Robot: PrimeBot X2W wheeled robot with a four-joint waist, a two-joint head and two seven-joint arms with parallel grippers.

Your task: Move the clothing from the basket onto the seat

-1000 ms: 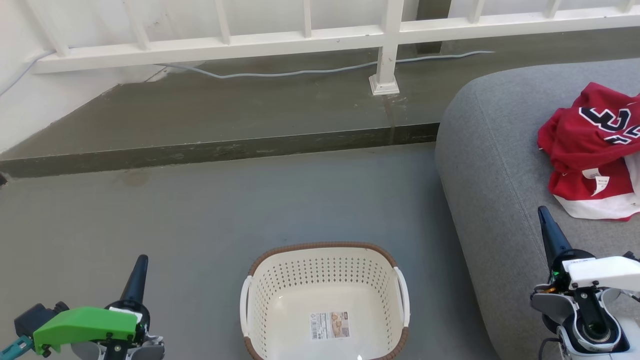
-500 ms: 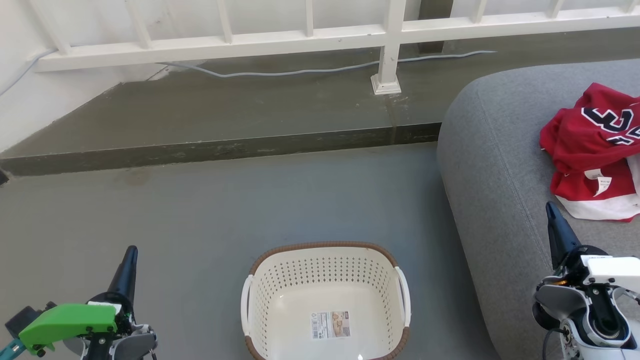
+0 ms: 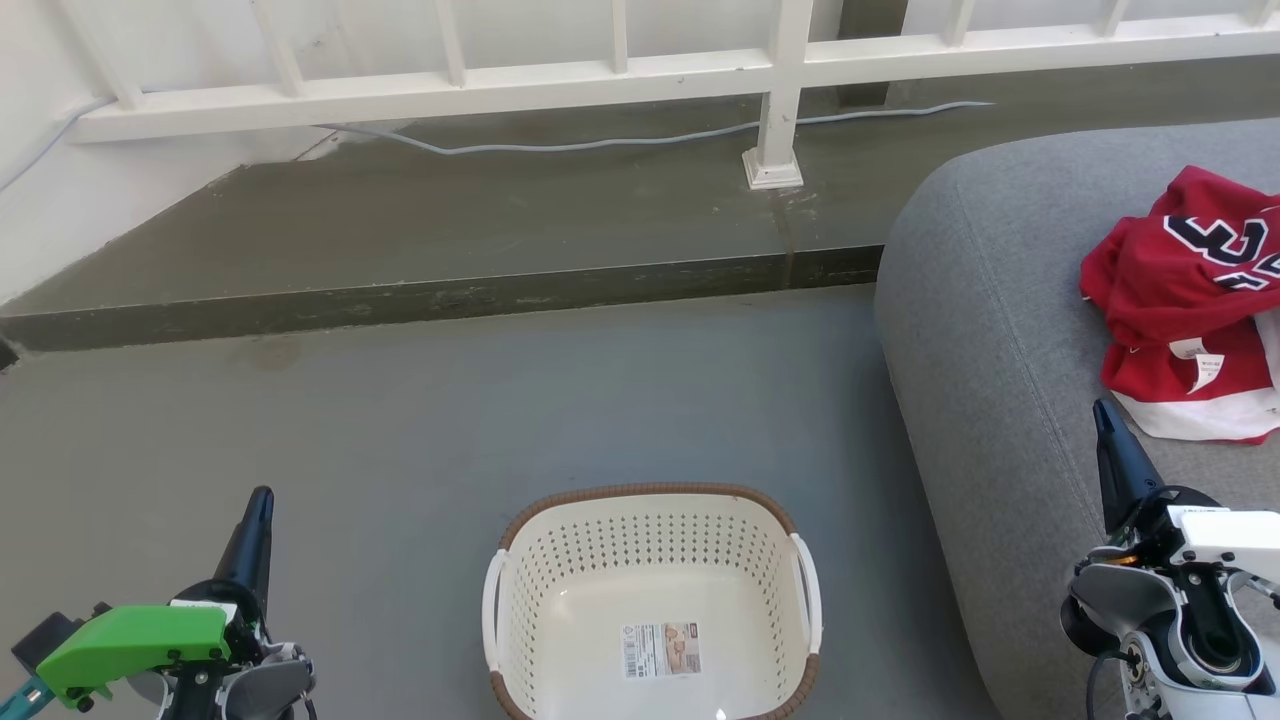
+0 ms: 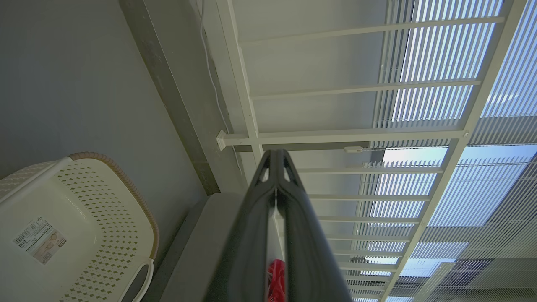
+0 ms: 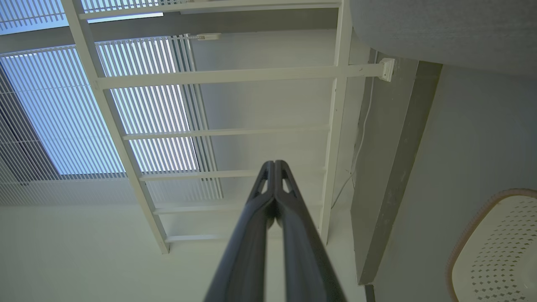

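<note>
You had the red clothing (image 3: 1185, 300) lying in a crumpled heap on the grey seat (image 3: 990, 330), at the right of the head view. The piece with black-and-white numerals lay on top, a white hem showed along the near side, and the frame's right edge cut the heap off.

Your right gripper (image 3: 1100, 408) hovered over the seat's near part, close to that white hem but apart from it, its dark fingers pointing away from the robot. The jaws were pressed together, and the right wrist view showed the two fingers meeting at the tips. Your left gripper (image 3: 262, 495) hung above the floor (image 3: 500, 400), left of the laundry basket (image 3: 640, 492) and apart from it, fingers pointing forward. Its jaws were likewise pressed together, holding nothing.

The basket stood upright on the floor between the two arms, just beside the seat's rounded left edge. Its cream bottom was bare around a printed label (image 3: 660, 650).

Beyond the basket you had an open stretch of grey floor running to a raised step (image 3: 450, 298). On the step stood a white railing (image 3: 500, 90) with one post (image 3: 775, 120), and a pale cable (image 3: 560, 147) trailed along its foot.
</note>
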